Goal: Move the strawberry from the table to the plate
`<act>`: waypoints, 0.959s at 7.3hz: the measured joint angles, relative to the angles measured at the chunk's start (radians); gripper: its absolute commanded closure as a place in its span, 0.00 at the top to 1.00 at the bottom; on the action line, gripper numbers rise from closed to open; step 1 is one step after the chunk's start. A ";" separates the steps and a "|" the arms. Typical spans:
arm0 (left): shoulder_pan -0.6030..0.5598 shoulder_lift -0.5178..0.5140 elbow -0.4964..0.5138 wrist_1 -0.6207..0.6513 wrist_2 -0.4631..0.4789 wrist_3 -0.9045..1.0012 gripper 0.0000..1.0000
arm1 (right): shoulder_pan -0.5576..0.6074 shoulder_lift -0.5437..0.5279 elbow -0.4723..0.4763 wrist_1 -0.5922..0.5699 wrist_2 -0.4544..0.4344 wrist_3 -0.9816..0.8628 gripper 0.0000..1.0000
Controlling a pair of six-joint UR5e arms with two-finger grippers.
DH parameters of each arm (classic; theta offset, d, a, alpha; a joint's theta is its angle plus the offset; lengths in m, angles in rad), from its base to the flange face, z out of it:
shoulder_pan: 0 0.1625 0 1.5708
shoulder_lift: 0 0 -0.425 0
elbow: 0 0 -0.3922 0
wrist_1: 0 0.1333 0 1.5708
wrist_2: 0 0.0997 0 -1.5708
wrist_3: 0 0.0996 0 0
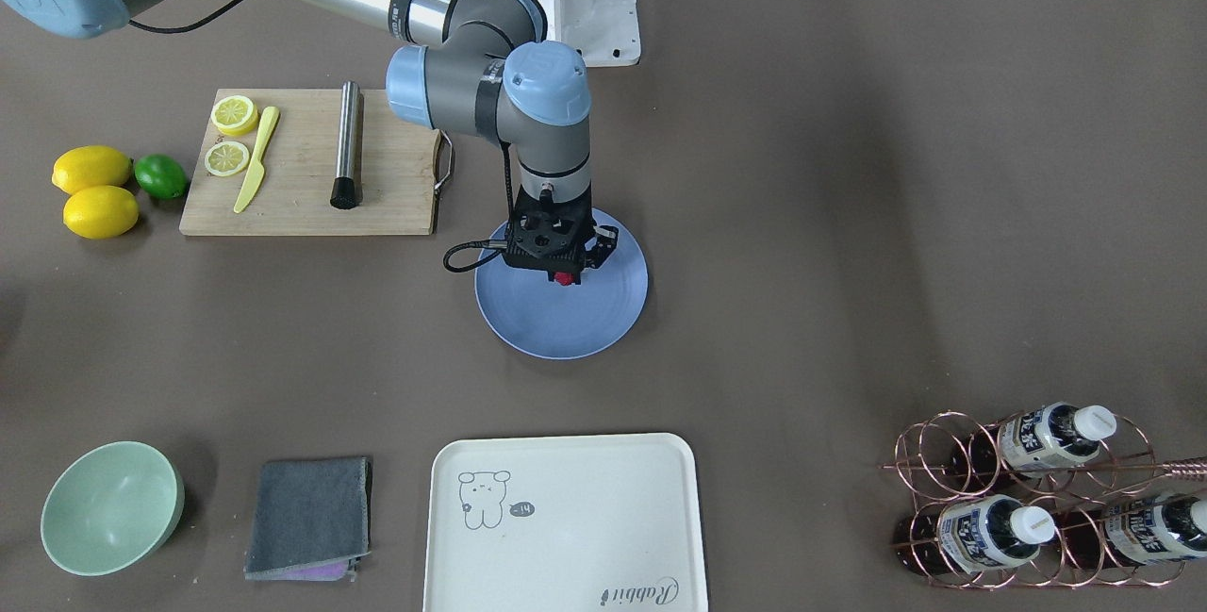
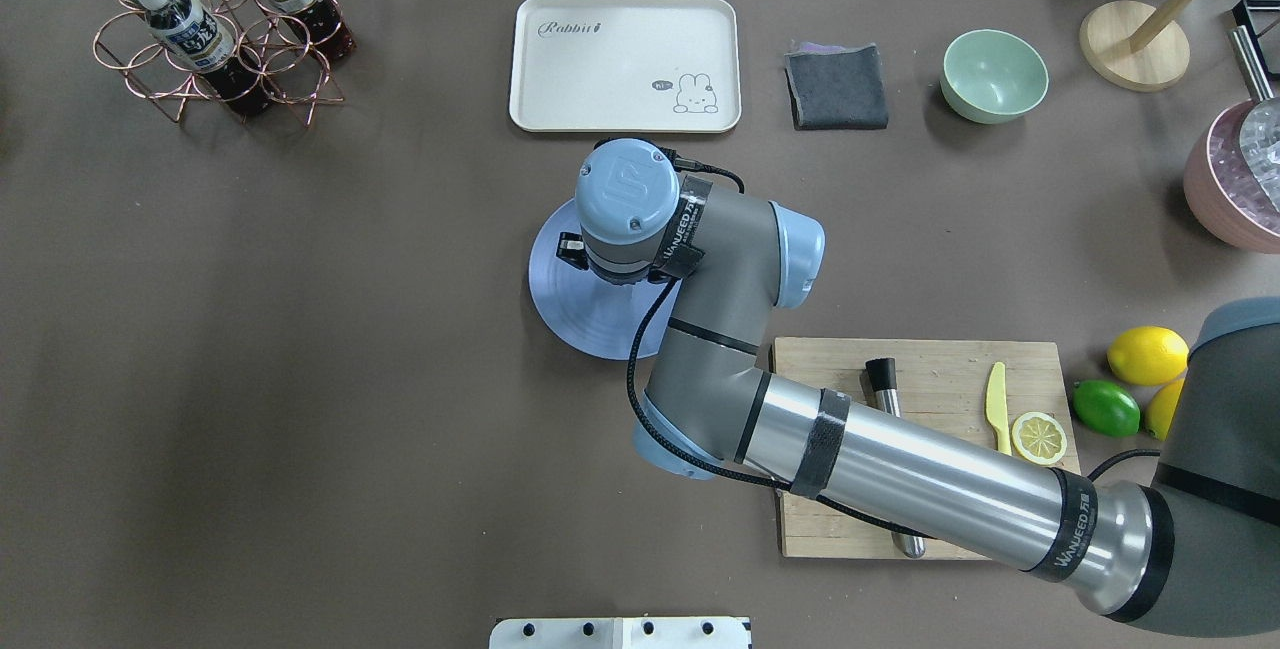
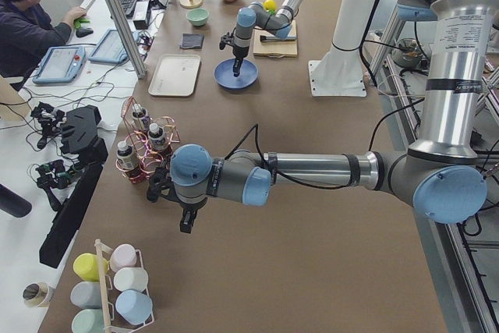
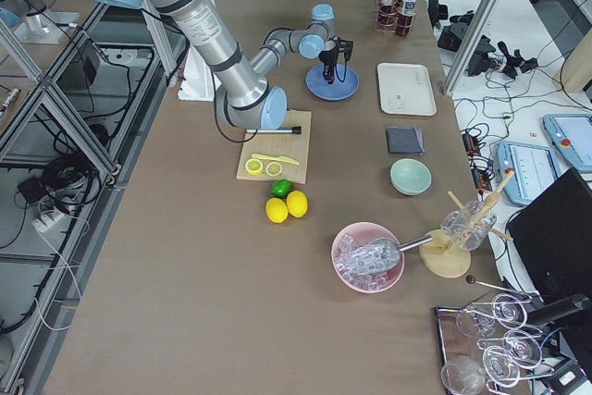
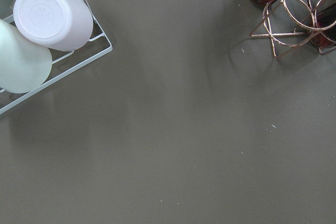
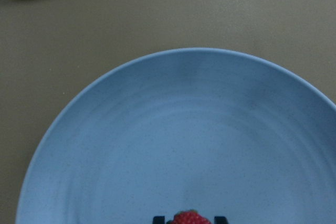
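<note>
The blue plate (image 1: 566, 329) lies on the brown-grey table (image 1: 849, 216) near its middle. My right gripper (image 1: 563, 274) points straight down over the plate's centre, just above its surface. In the right wrist view the small red strawberry (image 6: 189, 217) sits between the two dark fingertips (image 6: 158, 219), and the gripper is opening around it, low over the plate (image 6: 157, 129). The strawberry (image 1: 563, 278) shows as a red spot under the gripper. My left gripper (image 3: 187, 224) hangs over bare table far from the plate; whether it is open or shut cannot be told.
A cutting board (image 1: 311, 169) with lemon slices, a yellow knife and a metal rod lies beside the plate. Lemons (image 1: 94, 188) and a lime (image 1: 160, 175) sit past it. A cream tray (image 1: 566, 537), grey cloth (image 1: 309, 518), green bowl (image 1: 108, 508) and bottle rack (image 1: 1037, 499) line the far edge.
</note>
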 measured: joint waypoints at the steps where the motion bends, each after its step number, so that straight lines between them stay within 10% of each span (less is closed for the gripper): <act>1: 0.000 0.000 -0.001 -0.001 0.000 0.000 0.98 | 0.000 -0.002 0.000 0.001 0.000 0.000 1.00; 7: 0.000 0.000 0.002 0.000 -0.018 0.000 0.98 | 0.144 -0.051 0.069 -0.009 0.125 -0.065 1.00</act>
